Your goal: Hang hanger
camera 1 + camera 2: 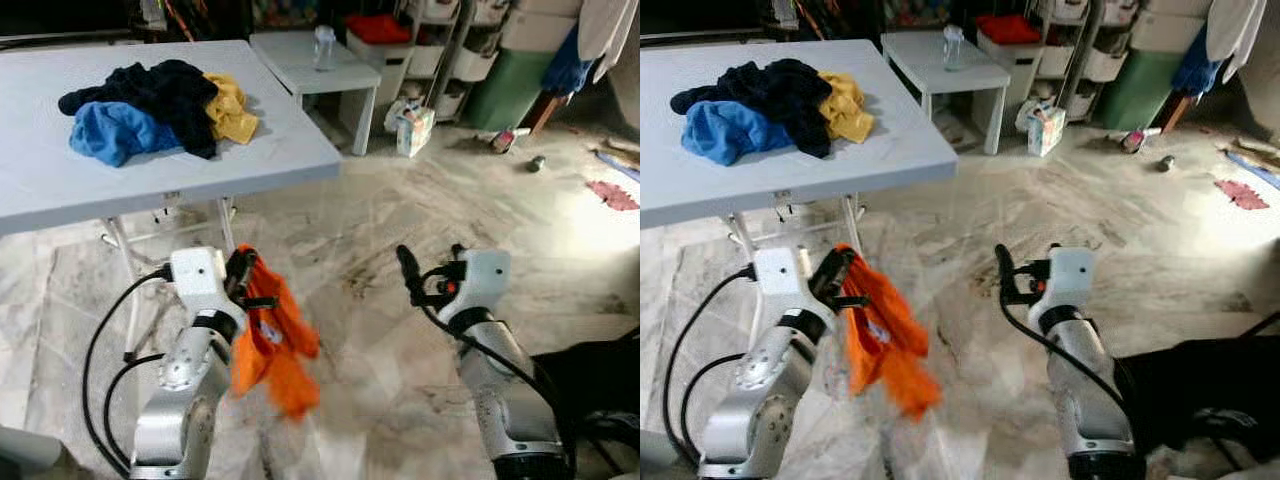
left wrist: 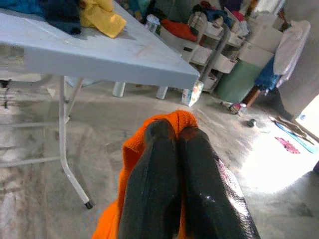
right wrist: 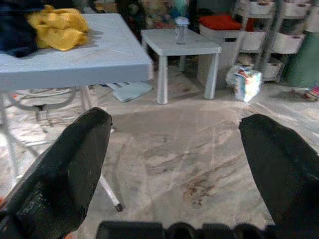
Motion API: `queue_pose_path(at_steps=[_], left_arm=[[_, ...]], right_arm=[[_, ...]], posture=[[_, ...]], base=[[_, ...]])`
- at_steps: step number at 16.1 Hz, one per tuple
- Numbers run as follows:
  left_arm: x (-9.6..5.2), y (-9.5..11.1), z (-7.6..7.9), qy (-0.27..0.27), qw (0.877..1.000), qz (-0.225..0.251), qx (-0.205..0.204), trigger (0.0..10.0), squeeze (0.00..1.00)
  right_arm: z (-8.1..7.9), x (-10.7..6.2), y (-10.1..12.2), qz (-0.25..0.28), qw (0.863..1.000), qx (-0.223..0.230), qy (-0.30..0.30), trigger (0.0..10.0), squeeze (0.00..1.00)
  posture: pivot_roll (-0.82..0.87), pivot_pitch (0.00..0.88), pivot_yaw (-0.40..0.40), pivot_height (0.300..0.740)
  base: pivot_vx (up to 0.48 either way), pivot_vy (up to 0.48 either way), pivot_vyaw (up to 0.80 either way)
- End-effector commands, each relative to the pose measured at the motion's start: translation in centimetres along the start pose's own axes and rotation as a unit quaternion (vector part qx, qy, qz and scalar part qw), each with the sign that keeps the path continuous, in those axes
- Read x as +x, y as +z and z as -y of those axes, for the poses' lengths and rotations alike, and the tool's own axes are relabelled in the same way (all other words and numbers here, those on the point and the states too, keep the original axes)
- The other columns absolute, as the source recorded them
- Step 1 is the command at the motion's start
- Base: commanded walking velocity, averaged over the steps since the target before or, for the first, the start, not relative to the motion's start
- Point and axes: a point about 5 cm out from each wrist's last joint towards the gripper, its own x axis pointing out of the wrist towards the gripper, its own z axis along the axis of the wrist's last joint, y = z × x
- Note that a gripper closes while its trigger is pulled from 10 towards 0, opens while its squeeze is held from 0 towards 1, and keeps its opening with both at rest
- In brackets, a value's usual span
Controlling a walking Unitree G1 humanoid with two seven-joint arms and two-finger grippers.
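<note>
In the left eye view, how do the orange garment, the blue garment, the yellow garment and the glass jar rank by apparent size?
1. Orange garment, though it is nearest the camera.
2. Blue garment.
3. Yellow garment.
4. Glass jar.

Between orange and blue, the order is unsure.

My left gripper holds an orange garment. Blue, black and yellow clothes lie on the grey table. Floor: veined marble.

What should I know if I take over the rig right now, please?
Left gripper: shut on the orange garment, which hangs below it beside the folding table.
Right gripper: open, holding nothing, out over the marble floor.
A pile of clothes lies on the table.
Done: the garment is picked up.
Left: no hanger or rail is visible; find them, then hang it.
</note>
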Motion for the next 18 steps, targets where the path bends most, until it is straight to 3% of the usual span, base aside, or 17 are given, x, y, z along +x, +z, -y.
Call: queue_pose_path(at_steps=[1,4,18], left_arm=[[0.1,0.6,0.0,0.001,1.0,0.01,0.0,10.0,0.0],[0.3,0.6,-0.3,0.001,1.0,0.005,-0.002,10.0,0.0],[0.3,0.6,-1.4,-0.011,1.0,-0.012,0.02,10.0,0.0]], right_arm=[[0.2,0.0,0.1,0.001,1.0,0.001,-0.002,10.0,0.0],[0.2,0.0,0.0,-0.002,1.0,0.002,-0.005,10.0,0.0],[0.1,0.2,-0.1,0.001,1.0,0.005,-0.012,10.0,0.0]], posture=[[0.02,0.026,-0.102,0.74],[0.02,0.022,-0.096,0.74],[0.04,0.012,-0.074,0.74]], base=[[0.0,0.0,0.0],[0.0,0.0,-0.15],[0.0,0.343,-0.8]])
